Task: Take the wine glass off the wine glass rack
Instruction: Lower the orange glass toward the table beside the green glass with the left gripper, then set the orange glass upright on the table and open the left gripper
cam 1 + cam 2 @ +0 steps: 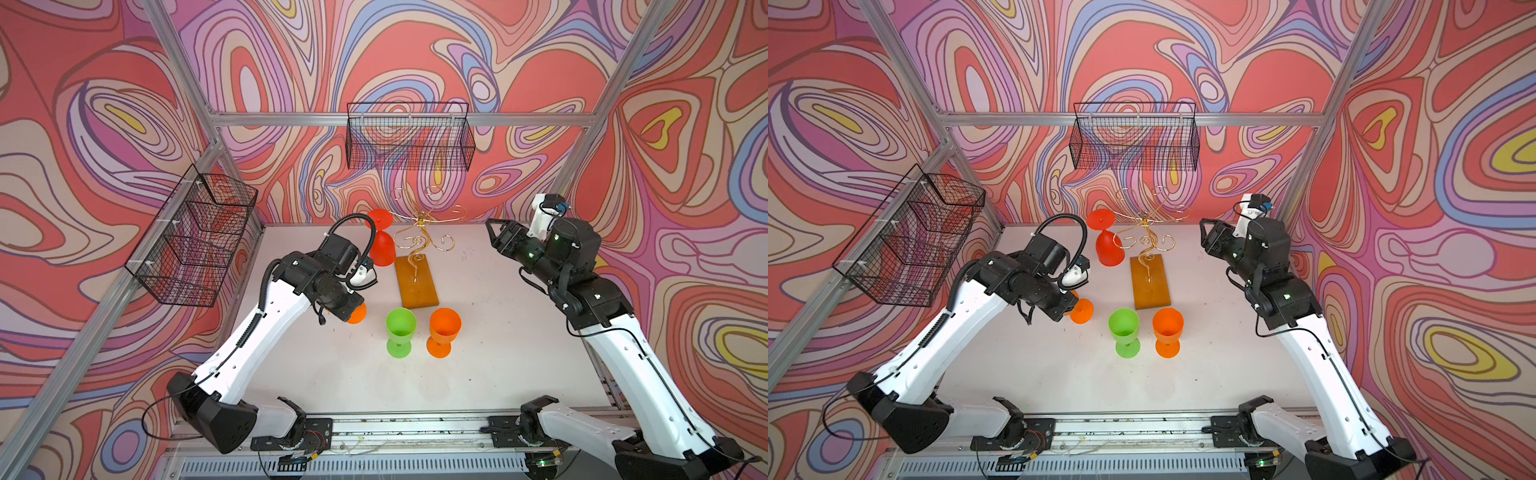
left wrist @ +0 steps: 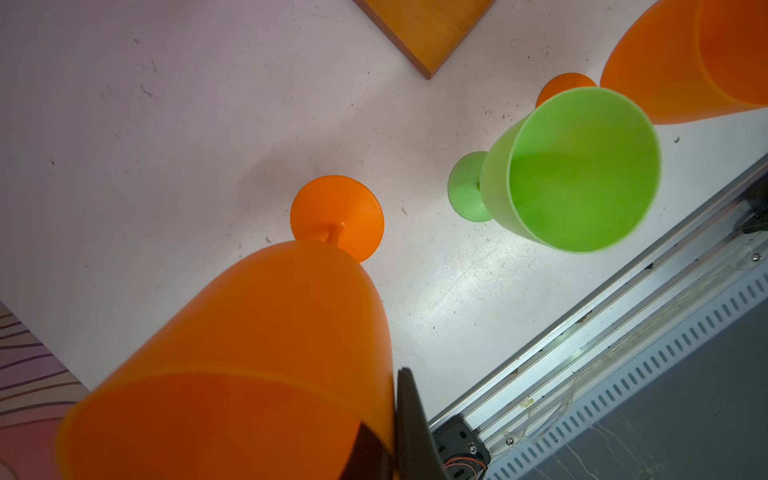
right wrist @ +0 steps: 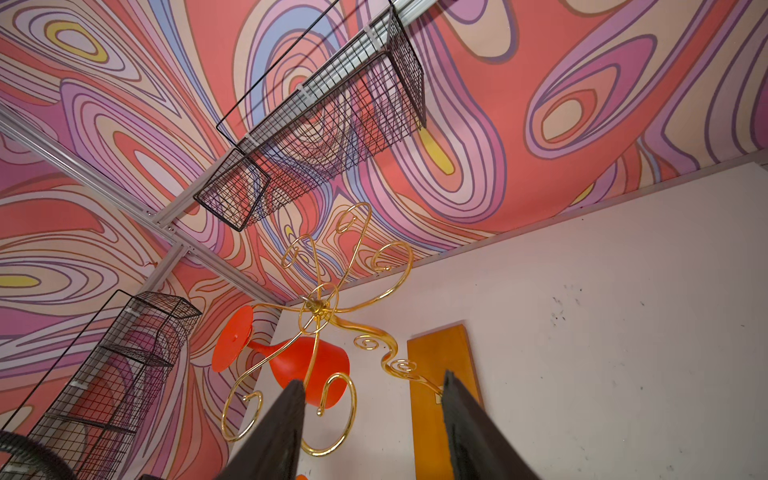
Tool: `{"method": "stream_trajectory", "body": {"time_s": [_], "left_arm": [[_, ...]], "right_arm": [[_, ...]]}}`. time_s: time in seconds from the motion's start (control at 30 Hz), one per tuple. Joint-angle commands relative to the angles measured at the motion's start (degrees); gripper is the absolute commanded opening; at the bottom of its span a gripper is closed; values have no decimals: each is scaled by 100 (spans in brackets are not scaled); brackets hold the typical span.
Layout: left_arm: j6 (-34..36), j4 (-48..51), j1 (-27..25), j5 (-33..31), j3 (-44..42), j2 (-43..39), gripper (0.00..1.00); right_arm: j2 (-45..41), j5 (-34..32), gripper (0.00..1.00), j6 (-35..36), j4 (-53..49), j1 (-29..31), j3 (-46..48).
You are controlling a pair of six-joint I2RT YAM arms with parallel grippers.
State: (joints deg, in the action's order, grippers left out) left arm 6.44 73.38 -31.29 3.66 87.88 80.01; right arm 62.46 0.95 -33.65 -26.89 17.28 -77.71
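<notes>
My left gripper point(image 2: 388, 424) is clenched on the rim of the orange wine glass point(image 2: 266, 332), off to the side of the wine glass rack point(image 3: 316, 308). Its foot is clear of the table point(image 1: 478, 353). My right gripper point(image 3: 374, 382) hangs released and empty, facing the rack. A red wine glass point(image 3: 307, 361) hangs upside down from a hook arm. A green glass point(image 1: 400, 326) and a second orange glass point(image 1: 444, 326) stand upright near the rack's base.

Open table point(image 1: 498, 332) at 3 o'clock of the wine glass rack point(image 1: 417, 286). I note green glass point(image 1: 400, 328) and standing orange glass point(image 1: 444, 328) blocking 6, red glass point(image 1: 381, 249) at 10.
</notes>
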Motion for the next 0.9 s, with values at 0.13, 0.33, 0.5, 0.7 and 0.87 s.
{"method": "stream_trajectory", "body": {"time_s": [0.13, 0.33, 0.5, 0.7, 0.87], "left_arm": [[86, -129, -211, -319, -95, 590, 0], [90, -206, -298, -197, -38, 837, 0], [64, -276, -329, -209, -116, 933, 0], [22, -348, -395, -264, -258, 1033, 0], [-2, -464, -438, -208, -227, 1163, 0]], "right_arm": [[-92, -238, 55, 171, -138, -23, 80], [-81, -277, 55, 169, -124, -23, 123], [-67, -275, 55, 172, -123, -23, 106], [-67, -288, 55, 183, -138, -23, 72], [-66, -297, 55, 173, -137, -23, 80]]}}
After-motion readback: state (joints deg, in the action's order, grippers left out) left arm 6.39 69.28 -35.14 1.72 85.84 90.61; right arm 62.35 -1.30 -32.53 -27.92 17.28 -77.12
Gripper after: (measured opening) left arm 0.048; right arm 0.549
